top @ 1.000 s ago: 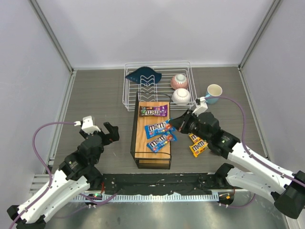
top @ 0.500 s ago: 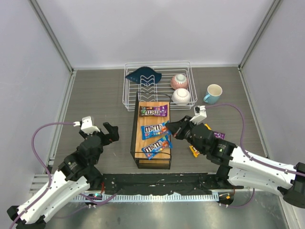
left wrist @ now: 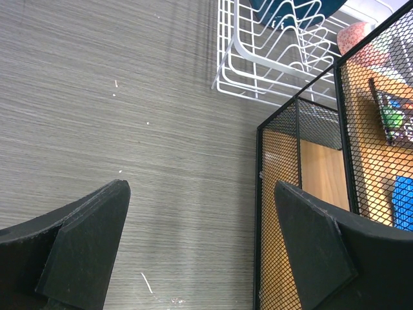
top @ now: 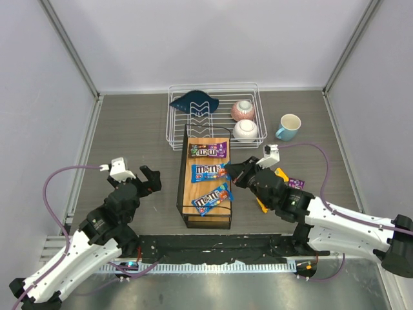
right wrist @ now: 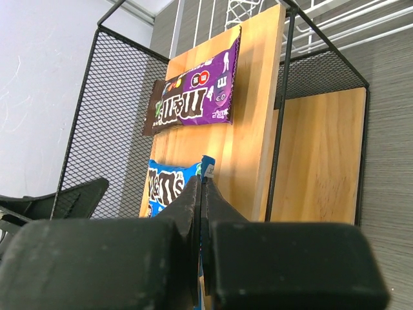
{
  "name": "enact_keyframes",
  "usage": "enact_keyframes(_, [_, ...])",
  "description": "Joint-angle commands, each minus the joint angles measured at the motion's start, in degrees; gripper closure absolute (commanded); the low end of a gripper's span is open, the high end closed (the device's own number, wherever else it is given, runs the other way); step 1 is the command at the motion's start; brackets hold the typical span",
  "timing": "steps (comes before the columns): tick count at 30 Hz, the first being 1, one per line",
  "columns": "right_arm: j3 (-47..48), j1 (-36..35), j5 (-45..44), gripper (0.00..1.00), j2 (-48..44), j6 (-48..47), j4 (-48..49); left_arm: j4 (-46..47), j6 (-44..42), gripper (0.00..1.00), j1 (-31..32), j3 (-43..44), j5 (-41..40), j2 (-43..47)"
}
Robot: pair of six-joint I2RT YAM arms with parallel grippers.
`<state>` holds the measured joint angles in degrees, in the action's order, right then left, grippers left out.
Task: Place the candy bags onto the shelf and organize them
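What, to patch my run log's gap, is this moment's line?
right gripper: shut on blue candy bag; shelf: partly filled; left gripper: open

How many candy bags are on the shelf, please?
3: far purple bag, middle blue bag, near blue bag, in a row along the top. The shelf's lower level is partly hidden.

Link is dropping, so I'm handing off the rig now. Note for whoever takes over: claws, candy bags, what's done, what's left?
Left claw: open, empty, over the table left of the shelf.
Right claw: shut on the right end of the middle blue bag.
Done: purple bag, middle blue bag and near blue bag lie on the shelf top; the near one is tilted.
Left: release; yellow bags and a small purple packet lie on the table right of the shelf, partly under the right arm.
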<state>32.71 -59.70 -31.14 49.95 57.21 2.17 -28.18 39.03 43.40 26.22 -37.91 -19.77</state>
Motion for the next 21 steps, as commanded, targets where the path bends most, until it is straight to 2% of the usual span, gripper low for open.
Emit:
enact_keyframes(1, [1.0,-0.5,-2.0,0.99,1.1,0.8,3.8,0.5,0.4,0.0,0.2,0.3,-1.2,-0.3])
enact_keyframes(21, [1.4,-1.6,-3.9,0.99,3.3,2.6,4.8,0.1,0.6,0.0,0.5,0.1,-1.6,0.5])
